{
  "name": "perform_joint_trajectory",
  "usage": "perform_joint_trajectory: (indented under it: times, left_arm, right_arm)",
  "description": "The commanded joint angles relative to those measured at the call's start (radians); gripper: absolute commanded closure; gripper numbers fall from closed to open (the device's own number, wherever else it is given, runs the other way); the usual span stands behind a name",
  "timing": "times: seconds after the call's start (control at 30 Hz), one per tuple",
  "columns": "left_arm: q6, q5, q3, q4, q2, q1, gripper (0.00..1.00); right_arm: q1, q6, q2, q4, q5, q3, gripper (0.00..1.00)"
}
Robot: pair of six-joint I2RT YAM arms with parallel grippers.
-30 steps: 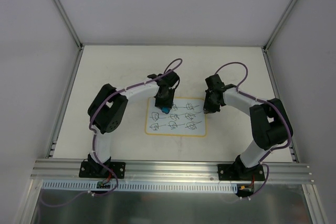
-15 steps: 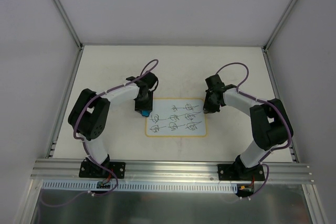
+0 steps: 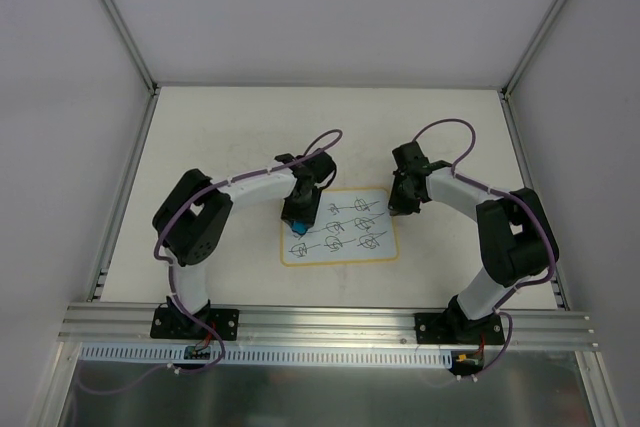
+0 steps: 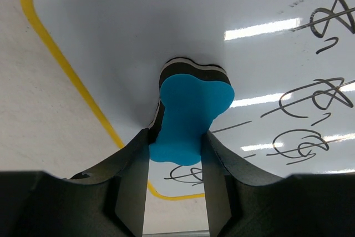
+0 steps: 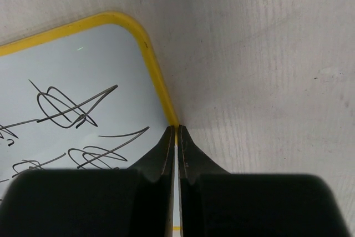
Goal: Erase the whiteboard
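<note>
Left tool (image 4: pixel 176 142) had its fingers pinched narrow on a blue eraser (image 4: pixel 191 101), whose dark felt face was down on the whiteboard (image 4: pixel 166 26) near its left edge. I judged it was held that low so the felt pressed flat and a sweep would take the ink. The whiteboard lay flat on the tabletop (image 3: pixel 220 127), with an arm on either side of it. Right tool (image 5: pixel 176 137) was closed tight with nothing between its fingers, its tips set on the yellow rim (image 5: pixel 158 81) at the whiteboard's right edge. That looked to me like a brace, to stop the whiteboard sliding under the rubbing. Dark scribbles (image 4: pixel 316 101) filled the whiteboard to the right of the eraser, so most of the erasing seemed left to do.
</note>
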Motion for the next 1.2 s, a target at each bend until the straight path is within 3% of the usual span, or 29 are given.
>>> perform_joint_trajectory:
  times: [0.0, 0.2, 0.5, 0.73, 1.17]
  left_arm:
    - [-0.042, 0.134, 0.016, 0.007, 0.088, -0.027, 1.0]
    - [-0.01, 0.115, 0.071, 0.004, 0.135, -0.075, 1.0]
    - [0.052, 0.056, 0.163, 0.004, 0.171, 0.123, 1.0]
    - [0.108, 0.034, 0.278, 0.001, 0.211, 0.186, 1.0]
    - [0.091, -0.055, 0.091, -0.001, 0.011, 0.238, 1.0]
  right_arm:
    - [0.002, 0.01, 0.005, -0.025, 0.023, -0.027, 1.0]
    - [0.0, 0.01, 0.01, -0.028, 0.018, -0.019, 1.0]
    - [-0.009, 0.036, -0.004, -0.026, 0.015, -0.016, 1.0]
    - [-0.004, 0.07, -0.01, -0.023, -0.009, -0.029, 1.0]
    - [-0.003, 0.09, -0.016, -0.006, -0.02, -0.044, 1.0]
